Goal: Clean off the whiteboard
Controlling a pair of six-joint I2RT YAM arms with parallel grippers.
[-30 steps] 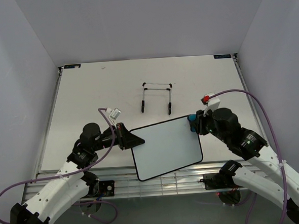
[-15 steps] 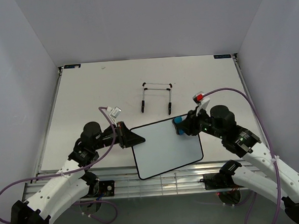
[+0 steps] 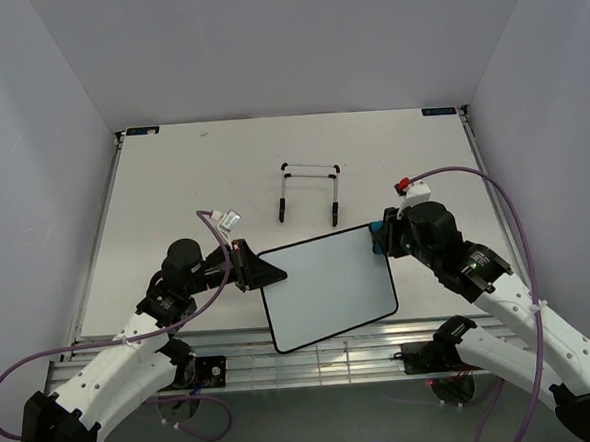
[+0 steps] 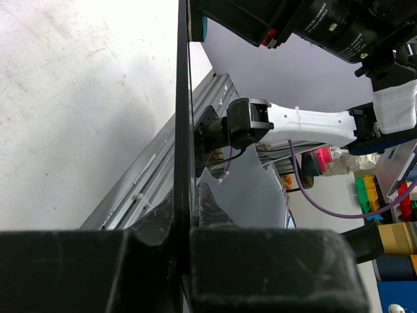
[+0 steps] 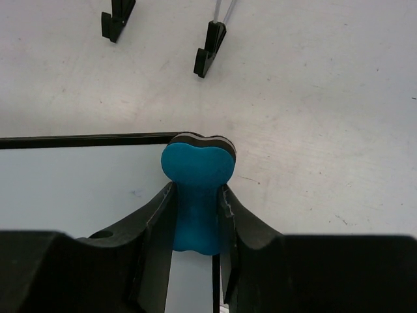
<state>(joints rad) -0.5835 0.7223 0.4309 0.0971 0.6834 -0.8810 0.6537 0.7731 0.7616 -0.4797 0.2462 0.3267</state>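
White bench [image 3: 172, 178] has the blank whiteboard [image 3: 329, 291] held up above it near its 6 o'clock edge; the left hand [image 3: 274, 275] is clenched on the board's 9 o'clock rim, and the right hand [image 3: 380, 239] grasps the blue eraser [image 5: 195, 175] at the board's 1 o'clock corner.

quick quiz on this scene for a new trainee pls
1. True or false: the left tool clamps the whiteboard by its edge.
2. The right tool holds: A) a cloth B) the blue eraser C) a marker.
3. Fill in: the eraser sits at the whiteboard's far ___ corner.
Key: 1 true; 2 B; 3 right.
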